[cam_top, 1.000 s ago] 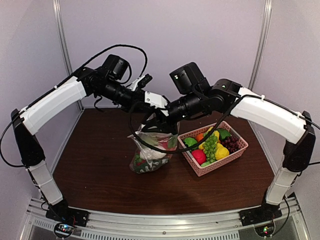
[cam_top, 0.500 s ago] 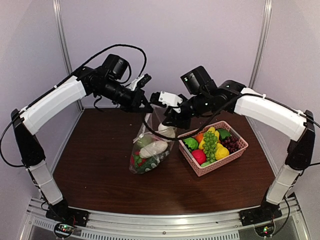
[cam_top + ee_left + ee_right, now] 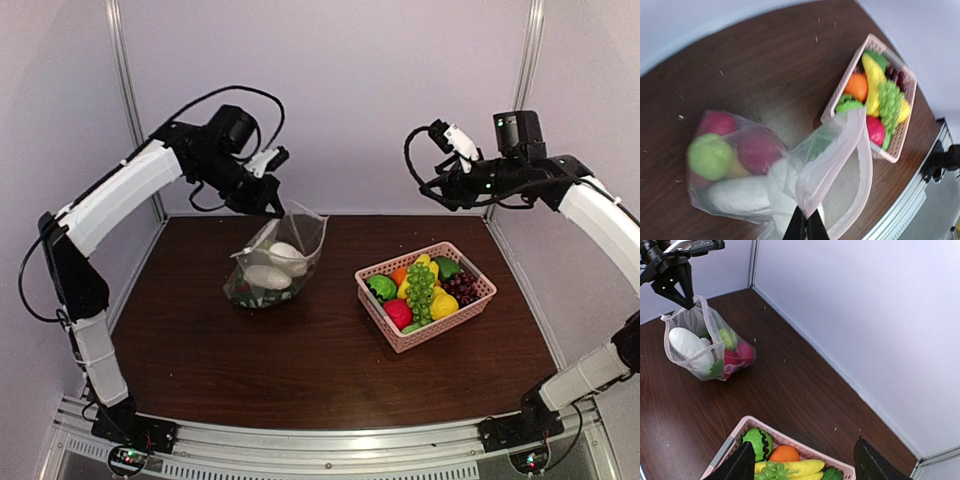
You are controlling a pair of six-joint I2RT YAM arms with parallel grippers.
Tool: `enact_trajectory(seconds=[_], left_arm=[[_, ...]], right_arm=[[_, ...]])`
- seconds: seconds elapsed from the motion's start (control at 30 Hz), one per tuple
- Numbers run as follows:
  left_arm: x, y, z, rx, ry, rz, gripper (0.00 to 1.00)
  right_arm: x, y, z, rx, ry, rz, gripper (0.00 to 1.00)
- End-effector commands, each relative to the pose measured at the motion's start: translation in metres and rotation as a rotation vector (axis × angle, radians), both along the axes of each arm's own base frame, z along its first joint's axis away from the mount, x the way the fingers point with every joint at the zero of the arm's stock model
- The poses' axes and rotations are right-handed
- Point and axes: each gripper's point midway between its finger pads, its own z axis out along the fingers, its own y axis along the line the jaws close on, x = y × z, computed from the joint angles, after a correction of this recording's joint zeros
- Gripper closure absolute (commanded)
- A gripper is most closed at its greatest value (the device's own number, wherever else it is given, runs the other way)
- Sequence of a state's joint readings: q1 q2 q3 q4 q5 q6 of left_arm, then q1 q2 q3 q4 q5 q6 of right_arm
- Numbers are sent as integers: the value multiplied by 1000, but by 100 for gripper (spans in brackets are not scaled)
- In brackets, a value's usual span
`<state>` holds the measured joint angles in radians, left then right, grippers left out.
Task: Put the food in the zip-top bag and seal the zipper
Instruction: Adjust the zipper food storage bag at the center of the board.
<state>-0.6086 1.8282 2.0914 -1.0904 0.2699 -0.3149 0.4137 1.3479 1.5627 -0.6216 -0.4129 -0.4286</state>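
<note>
The right gripper (image 3: 455, 140) has just let go. A second ago it was down at the mouth of the bag (image 3: 305, 235) with the other arm; now it is high and off to the right, well apart from the bag, its fingers spread wide with nothing between them. The left gripper (image 3: 273, 207) stays pinched tight on the middle of one side of the bag's top edge, as it was a moment ago. With only that one hold, the bag no longer hangs upright. It has swung left and slumped onto the table (image 3: 300, 370), leaning over with the food (image 3: 278, 262) bunched at its bottom: a white piece, a green apple and some red ones. The basket (image 3: 378, 312) sits nearby to the right, with grapes, a banana and other pieces in it. From the left wrist view the mouth looks to be gaping, the pale zipper (image 3: 837, 155) curving in an open loop, though the blur there keeps me from being sure, and I cannot pick out the slider. So I judge that the filling may be done or paused but the sealing is not, and the right arm will likely need to return to the mouth to run the zipper closed.
</note>
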Motion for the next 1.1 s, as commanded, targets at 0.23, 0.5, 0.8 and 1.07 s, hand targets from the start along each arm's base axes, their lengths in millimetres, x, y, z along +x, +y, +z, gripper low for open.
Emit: enact_trajectory(seconds=[0.23, 0.5, 0.8, 1.07], left_arm=[[-31, -45, -34, 91, 15, -141, 100], [-42, -48, -31, -14, 51, -190, 100], [-67, -65, -15, -10, -11, -303, 100], [-88, -65, 10, -74, -61, -347, 100]], right_arm=[[17, -22, -136, -139, 383, -90, 30], [-19, 27, -134, -60, 434, 148, 23], [-35, 114, -103, -124, 361, 358, 20], [-40, 153, -112, -169, 396, 437, 21]])
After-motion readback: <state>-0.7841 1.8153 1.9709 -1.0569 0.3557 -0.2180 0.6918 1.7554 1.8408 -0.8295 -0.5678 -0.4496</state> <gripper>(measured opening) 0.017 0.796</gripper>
